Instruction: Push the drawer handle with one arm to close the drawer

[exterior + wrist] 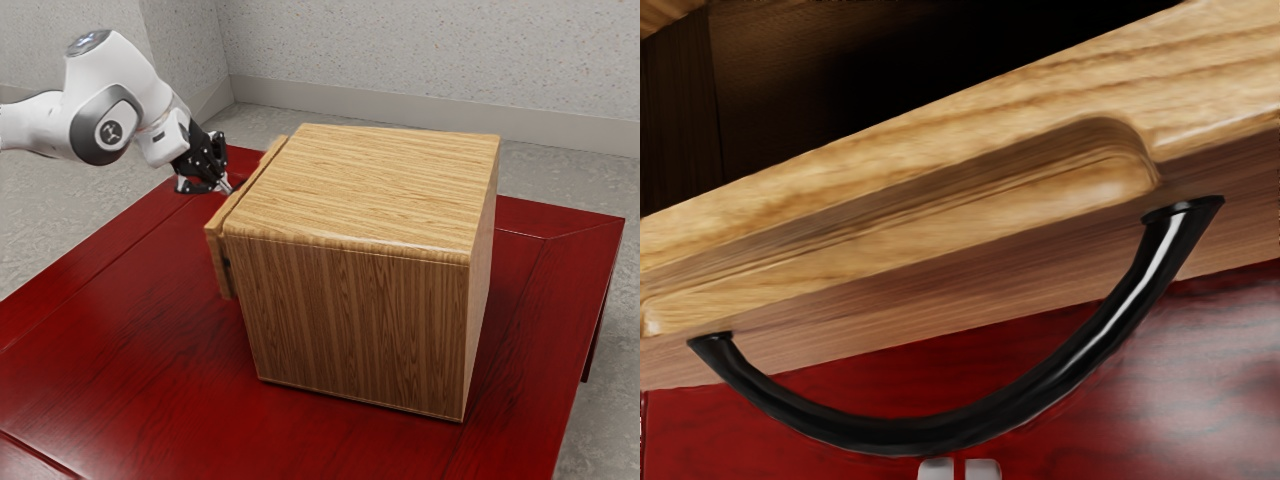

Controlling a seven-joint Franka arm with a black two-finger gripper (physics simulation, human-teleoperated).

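Black two-finger hand [226, 184] closed, fingertips [937, 470] nearly together, nothing gripped. It's at the front of the light-brown wooden drawer [216, 225], near the curved glossy black handle [910, 434]; contact unclear. Drawer slightly open, front standing off the boxy wood-grain cabinet [360, 200]. Cabinet on the dark-red wooden counter [130, 300].

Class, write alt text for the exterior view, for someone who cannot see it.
A white arm, reaching from the exterior view's left, has its black tool at the slightly open drawer of a wooden cabinet on a red table.
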